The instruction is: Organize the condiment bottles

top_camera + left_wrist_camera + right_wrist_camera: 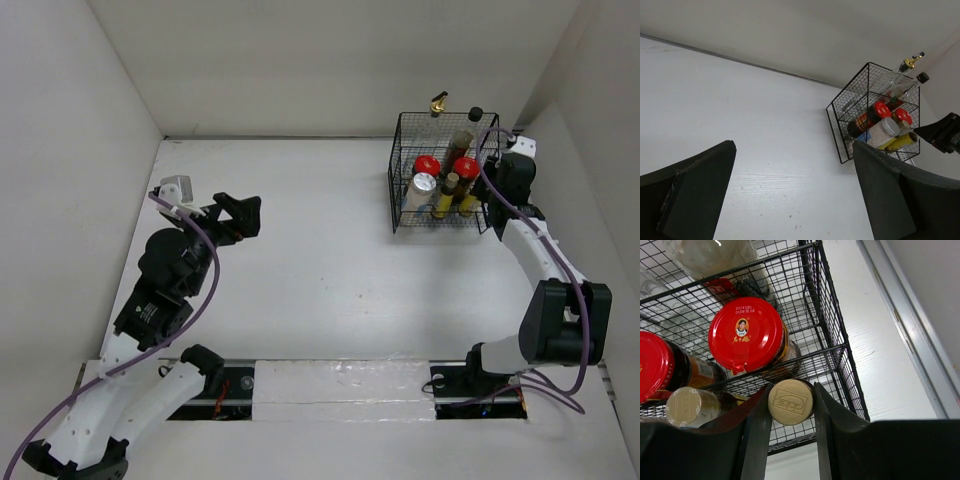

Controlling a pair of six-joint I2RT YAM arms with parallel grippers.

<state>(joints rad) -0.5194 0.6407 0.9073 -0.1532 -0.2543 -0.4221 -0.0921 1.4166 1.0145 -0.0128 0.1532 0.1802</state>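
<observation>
brown-capped bottle (790, 401) seemingly pinched in right end effector (790, 405).

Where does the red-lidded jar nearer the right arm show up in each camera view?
Top external: upper right, the red-lidded jar on the right side of the basket.
Left wrist: right of centre, the right-hand red lid inside the basket.
Right wrist: left of centre, just above the brown-capped bottle held between the fingers of the right tool.
Shared landmark: the black wire basket.
</observation>
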